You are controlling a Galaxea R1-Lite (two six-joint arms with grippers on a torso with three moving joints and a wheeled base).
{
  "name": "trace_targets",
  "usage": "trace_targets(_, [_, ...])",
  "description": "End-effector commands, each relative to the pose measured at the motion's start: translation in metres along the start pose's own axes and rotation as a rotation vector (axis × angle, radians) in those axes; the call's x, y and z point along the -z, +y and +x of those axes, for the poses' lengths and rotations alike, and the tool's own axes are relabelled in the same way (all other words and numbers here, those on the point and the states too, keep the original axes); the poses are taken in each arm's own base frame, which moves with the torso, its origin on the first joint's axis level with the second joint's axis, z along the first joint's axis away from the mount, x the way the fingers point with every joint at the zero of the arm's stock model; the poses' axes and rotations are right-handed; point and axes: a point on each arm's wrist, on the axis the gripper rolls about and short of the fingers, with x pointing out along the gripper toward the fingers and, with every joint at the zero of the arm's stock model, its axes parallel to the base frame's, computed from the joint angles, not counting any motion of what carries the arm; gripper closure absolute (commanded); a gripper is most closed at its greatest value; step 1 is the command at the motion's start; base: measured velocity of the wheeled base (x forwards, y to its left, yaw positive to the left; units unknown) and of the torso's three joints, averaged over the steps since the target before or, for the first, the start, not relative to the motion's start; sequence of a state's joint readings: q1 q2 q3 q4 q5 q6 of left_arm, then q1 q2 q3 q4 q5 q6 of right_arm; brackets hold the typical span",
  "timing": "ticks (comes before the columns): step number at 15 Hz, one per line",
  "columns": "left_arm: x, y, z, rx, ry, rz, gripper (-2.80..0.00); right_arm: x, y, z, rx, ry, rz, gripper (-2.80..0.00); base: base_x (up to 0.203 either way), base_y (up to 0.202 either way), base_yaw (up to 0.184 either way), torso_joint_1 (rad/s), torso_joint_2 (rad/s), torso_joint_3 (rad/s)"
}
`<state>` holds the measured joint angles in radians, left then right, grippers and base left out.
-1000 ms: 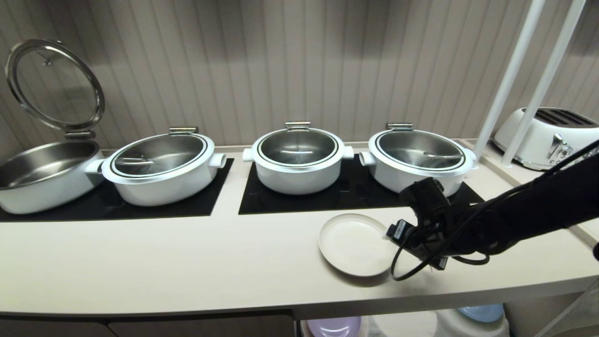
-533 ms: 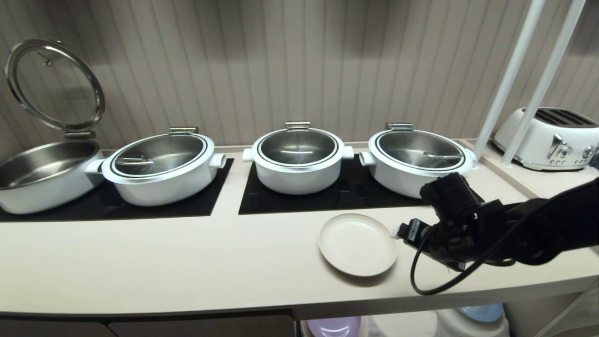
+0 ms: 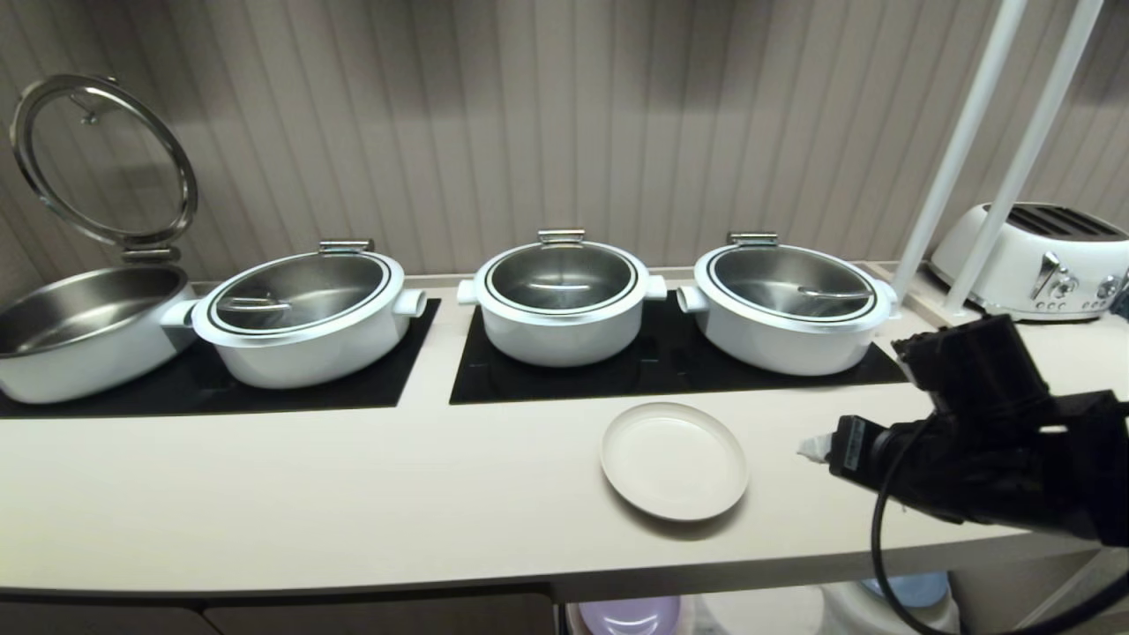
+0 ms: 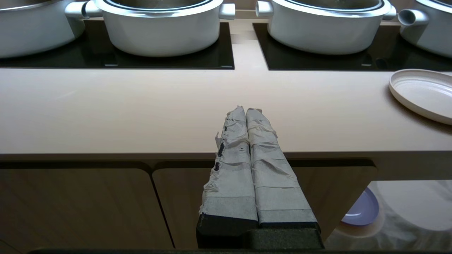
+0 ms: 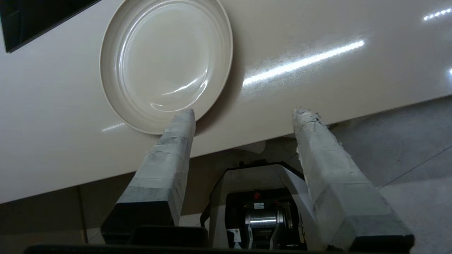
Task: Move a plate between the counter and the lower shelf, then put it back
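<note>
The plate point(image 3: 675, 460) lies flat, face up, on the counter point(image 3: 353, 494) just before the black panel point(image 3: 670, 362); the right gripper point(image 5: 243, 116), fingers apart and empty, hovers beside it.

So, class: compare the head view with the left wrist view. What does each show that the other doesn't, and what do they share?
Only the head view shows the right gripper, empty and off to the right of the plate, plus the toaster and an open pot lid.

Only the left wrist view shows the left gripper, shut, before the counter's front edge.

Both show the plate lying flat on the counter, the white pots and the lilac plate below.
</note>
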<state>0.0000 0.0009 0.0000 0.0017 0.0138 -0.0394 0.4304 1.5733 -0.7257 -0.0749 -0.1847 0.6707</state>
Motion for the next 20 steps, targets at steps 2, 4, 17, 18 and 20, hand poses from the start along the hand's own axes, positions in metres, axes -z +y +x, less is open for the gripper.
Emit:
trace_targets(2, [0.0, 0.0, 0.0, 0.0, 0.001, -0.001, 0.0, 0.001, -0.011, -0.039, -0.053, -0.08, -0.006, 0.0, 0.0, 0.0, 0.0, 0.0, 0.0, 0.0])
trace_targets(4, [0.0, 0.0, 0.0, 0.0, 0.001, -0.001, 0.0, 0.008, -0.02, -0.056, -0.065, -0.113, -0.037, 0.0, 0.0, 0.0, 0.0, 0.0, 0.0, 0.0])
trace_targets(17, [0.0, 0.0, 0.0, 0.0, 0.001, -0.001, 0.0, 0.052, -0.074, -0.103, 0.013, -0.436, -0.46, 0.0, 0.0, 0.0, 0.0, 0.0, 0.0, 0.0])
trace_targets(18, [0.0, 0.0, 0.0, 0.0, 0.001, -0.001, 0.0, 0.061, -0.083, -0.102, 0.031, -0.426, -0.458, 0.0, 0.0, 0.0, 0.0, 0.0, 0.0, 0.0])
trace_targets(20, [0.0, 0.0, 0.0, 0.0, 0.001, -0.001, 0.0, 0.08, -0.098, -0.101, 0.041, -0.405, -0.456, 0.0, 0.0, 0.0, 0.0, 0.0, 0.0, 0.0])
